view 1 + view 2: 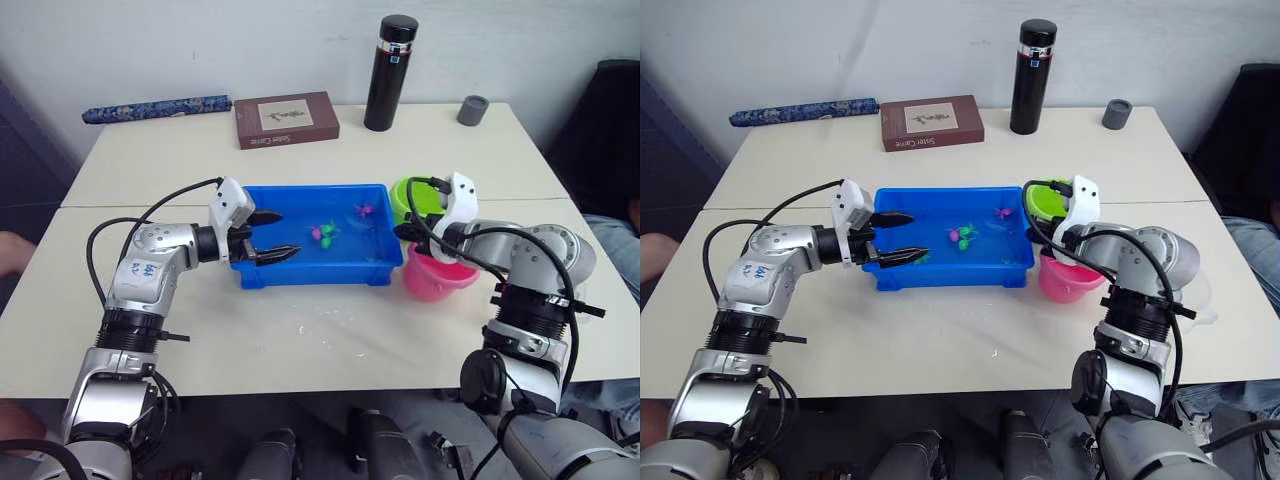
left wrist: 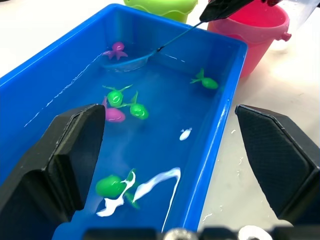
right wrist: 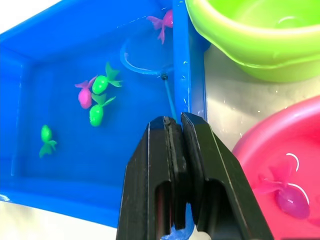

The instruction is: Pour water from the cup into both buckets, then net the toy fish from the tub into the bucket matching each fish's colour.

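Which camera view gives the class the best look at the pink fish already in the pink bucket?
The right wrist view: it looks down into the pink bucket, where one pink fish lies. The left wrist view catches the bucket's rim and side, not the fish. In the eye views the right arm covers most of the bucket.

Tub [image 1: 316,272]: bright blue, plain. Buckets: one lime green [image 3: 260,40], one pink [image 3: 295,150].
Fish in the tub: green [image 2: 111,186], green [image 2: 206,82], two more green by a pink one [image 3: 85,96]; one pink [image 3: 167,20] beside the net hoop. One pink fish [image 3: 287,197] in the pink bucket.
Net [image 3: 145,60]: light blue rim, blue stick.
Gripper fingers [image 2: 60,160]: black.
Flask [image 1: 390,72]: black, silver band under the cap. Small cup [image 1: 473,109]: grey. Box [image 1: 286,119]: dark brown with a pale label. Roll [image 1: 155,108]: blue, patterned. Table [image 1: 300,340]: cream.
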Controlling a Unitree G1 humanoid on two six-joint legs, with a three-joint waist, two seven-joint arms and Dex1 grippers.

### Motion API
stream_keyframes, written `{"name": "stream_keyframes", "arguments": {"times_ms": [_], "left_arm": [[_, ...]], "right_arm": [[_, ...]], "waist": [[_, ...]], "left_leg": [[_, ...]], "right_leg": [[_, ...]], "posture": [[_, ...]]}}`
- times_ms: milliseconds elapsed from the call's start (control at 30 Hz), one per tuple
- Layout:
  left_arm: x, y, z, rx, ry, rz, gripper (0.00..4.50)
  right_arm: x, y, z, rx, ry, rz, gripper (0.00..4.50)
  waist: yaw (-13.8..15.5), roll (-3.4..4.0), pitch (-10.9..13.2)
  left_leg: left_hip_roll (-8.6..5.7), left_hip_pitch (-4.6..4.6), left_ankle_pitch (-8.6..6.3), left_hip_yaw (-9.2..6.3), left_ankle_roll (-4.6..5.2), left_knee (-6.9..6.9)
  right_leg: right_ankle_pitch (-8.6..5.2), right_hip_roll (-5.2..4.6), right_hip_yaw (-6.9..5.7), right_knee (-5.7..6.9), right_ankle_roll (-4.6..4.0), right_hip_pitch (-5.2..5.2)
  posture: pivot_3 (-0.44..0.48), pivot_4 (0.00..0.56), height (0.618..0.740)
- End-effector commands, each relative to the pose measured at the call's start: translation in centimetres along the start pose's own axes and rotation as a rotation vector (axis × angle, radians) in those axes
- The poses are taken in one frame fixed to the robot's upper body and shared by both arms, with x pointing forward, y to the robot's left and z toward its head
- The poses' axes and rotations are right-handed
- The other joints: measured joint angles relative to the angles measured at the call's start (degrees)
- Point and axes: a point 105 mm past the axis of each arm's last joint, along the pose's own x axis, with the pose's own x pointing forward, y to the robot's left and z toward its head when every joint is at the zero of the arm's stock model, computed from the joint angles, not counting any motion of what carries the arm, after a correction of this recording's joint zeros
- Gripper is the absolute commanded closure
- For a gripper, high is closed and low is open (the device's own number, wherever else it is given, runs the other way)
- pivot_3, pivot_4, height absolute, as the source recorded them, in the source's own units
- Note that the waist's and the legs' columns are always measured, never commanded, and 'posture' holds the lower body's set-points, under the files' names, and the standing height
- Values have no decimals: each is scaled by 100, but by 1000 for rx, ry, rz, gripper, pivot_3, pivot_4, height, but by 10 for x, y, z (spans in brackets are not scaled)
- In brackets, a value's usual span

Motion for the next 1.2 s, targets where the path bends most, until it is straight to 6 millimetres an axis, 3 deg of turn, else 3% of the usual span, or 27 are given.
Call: {"name": "stream_keyframes", "arguments": {"times_ms": [33, 167, 433, 967, 1200], "left_arm": [[1, 0, 15, 52, -32, -6, 18], [1, 0, 17, 54, -36, -7, 18], [2, 0, 17, 55, -40, -6, 18], [5, 0, 19, 54, -38, -26, 18], [15, -6, 27, 25, -64, -121, 18]], "right_arm": [[-5, -7, 15, -60, -79, -50, 4500], [-7, -1, 20, -275, -121, -43, 4500], [-11, 13, 9, -581, -137, 23, 4500], [-30, 27, -5, -804, -208, 104, 4500], [-69, 30, -11, -871, -297, 127, 4500]], "waist": [[1, 0, 0], [19, 0, 0], [70, 0, 0], [146, -1, 0], [217, -1, 0]], "left_leg": [[0, 0, 0, 0, 0, 0], [-2, 0, 0, 0, 0, 1], [-1, -1, 0, 0, 1, 2], [1, -2, 0, 0, 1, 2], [0, -5, 0, -4, 1, 4]], "right_leg": [[0, 0, 0, 0, 0, 0], [0, -2, 0, -1, 0, 1], [0, -1, 0, -5, 0, 2], [0, 0, -1, -9, 0, 2], [0, 0, -5, -16, 0, 6]], "posture": [[0, 150, 740], [0, 150, 740], [0, 150, 740], [0, 150, 740], [0, 150, 740]]}}
